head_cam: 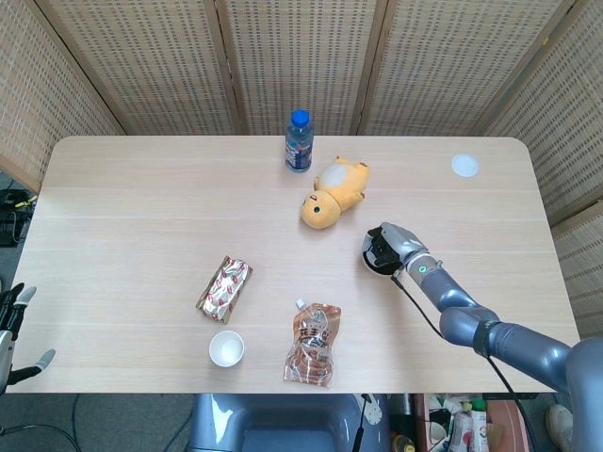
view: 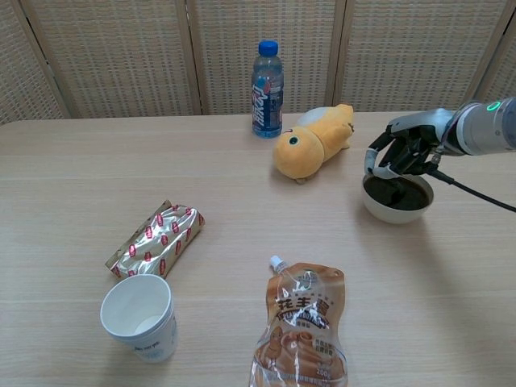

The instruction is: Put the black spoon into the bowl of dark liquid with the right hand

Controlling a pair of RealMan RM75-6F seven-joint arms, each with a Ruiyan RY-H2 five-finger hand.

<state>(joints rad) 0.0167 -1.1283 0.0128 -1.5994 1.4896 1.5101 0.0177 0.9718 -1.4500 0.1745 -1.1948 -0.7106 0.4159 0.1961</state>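
Wicker screens (head_cam: pixel 301 56) back a pale wooden table (view: pixel 72 169). Directly under the right hand (view: pixel 405 150) sits the white bowl of dark liquid (view: pixel 397 199); its fingers curl down over the rim, and whether they grip the black spoon cannot be told. Beyond the hand lies a yellow plush toy (view: pixel 310 139).

Silver arm, black-fingered right hand (view: pixel 401 151)

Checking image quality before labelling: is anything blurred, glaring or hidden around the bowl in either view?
Head view: sharp, evenly lit, but the right hand hides most of the bowl. Chest view: sharp too, bowl and dark liquid clear, soft shadows, no glare; the spoon can't be made out.
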